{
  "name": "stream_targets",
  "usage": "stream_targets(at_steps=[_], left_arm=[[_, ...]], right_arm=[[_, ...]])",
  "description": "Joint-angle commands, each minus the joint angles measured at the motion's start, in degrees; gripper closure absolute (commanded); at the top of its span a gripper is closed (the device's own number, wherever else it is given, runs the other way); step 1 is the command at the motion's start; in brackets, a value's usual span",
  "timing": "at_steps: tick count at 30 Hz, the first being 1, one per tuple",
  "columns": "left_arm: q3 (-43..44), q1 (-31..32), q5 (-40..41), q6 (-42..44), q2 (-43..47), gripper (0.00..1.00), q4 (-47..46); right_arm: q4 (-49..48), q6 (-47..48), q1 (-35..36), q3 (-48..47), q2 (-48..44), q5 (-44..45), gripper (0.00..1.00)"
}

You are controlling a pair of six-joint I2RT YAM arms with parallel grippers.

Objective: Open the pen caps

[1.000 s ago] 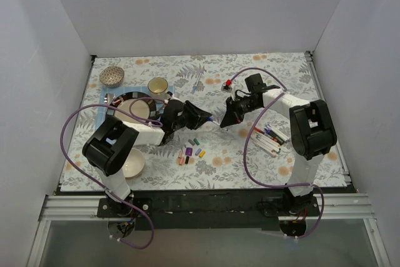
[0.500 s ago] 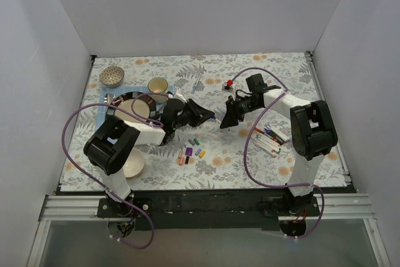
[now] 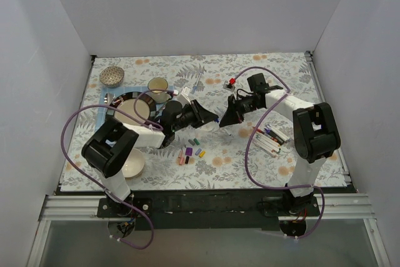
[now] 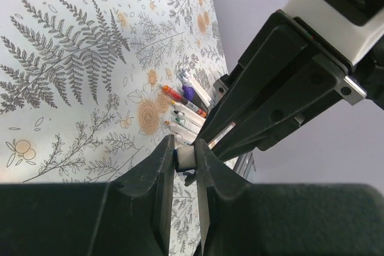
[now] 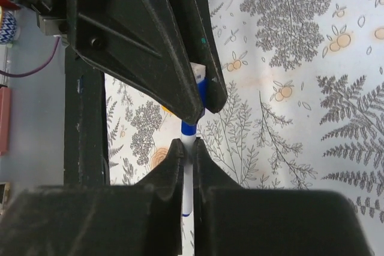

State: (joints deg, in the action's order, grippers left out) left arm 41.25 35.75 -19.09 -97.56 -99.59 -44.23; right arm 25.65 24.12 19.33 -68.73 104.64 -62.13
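Note:
A pen (image 5: 188, 131) with a white barrel and blue end hangs above the table between both grippers. My right gripper (image 5: 188, 148) is shut on its white barrel. My left gripper (image 4: 185, 155) is shut on the pen's other end, where a blue pen cap (image 5: 203, 93) shows between its fingers. In the top view the left gripper (image 3: 213, 119) and right gripper (image 3: 224, 121) meet tip to tip at mid-table. Several loose pen caps (image 3: 190, 151) lie in front of them. More pens (image 3: 270, 138) lie in a pile on the right.
At the left stand a metal bowl (image 3: 112, 76), a cup (image 3: 158, 85), a plate (image 3: 132, 110) on a blue mat and a white bowl (image 3: 133, 164). Cutlery (image 3: 197, 80) lies at the back. Purple cables loop beside both arms.
My left gripper has shut on the pen's end and shifted slightly right and back. The right gripper stayed shut on the barrel.

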Motion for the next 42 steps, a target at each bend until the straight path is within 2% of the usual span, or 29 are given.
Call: stream_targets(at_steps=[1,5,9,12,14,18,21,28,33,42], left_arm=[[-1.08,-2.6,9.15,6.41,8.95,1.0,0.63],[-1.18,-9.98,12.23,5.89,14.4,1.0,1.07],[2.59,-17.18,14.35,7.38,18.38,1.0,6.41],[5.41,-20.26,11.98,8.52,19.95,1.0,9.85],[5.59,-20.63,10.66,9.49,21.28,1.0,11.79],[5.33,-20.45,4.88,8.97,23.39,1.0,22.74],[1.57,-20.11,0.12,8.88,25.49,1.0,27.77],[-2.23,-14.84,0.98,16.95,29.98,1.0,39.82],[-1.97,-9.92,4.94,21.0,29.02,1.0,45.97],[-0.74,-5.6,8.89,22.5,24.01,1.0,47.74]], right_arm=[[4.31,1.28,-0.08,-0.71,0.04,-3.96,0.99],[5.55,2.86,0.27,0.08,-0.66,-3.97,0.99],[6.16,4.09,1.49,1.4,-1.81,-2.21,0.99],[5.99,4.44,2.2,1.84,-2.95,-0.89,0.99],[5.82,4.88,1.94,1.32,-4.17,3.66,0.99],[0.13,2.69,0.27,3.24,-7.6,15.52,0.99],[-2.0,1.98,-1.66,4.13,-9.89,23.26,0.99],[-0.61,6.37,-4.83,3.43,-9.81,38.81,0.99],[2.74,8.92,-7.99,2.11,-7.52,42.44,0.99],[6.51,11.74,-10.46,3.34,-6.03,46.13,0.99]])
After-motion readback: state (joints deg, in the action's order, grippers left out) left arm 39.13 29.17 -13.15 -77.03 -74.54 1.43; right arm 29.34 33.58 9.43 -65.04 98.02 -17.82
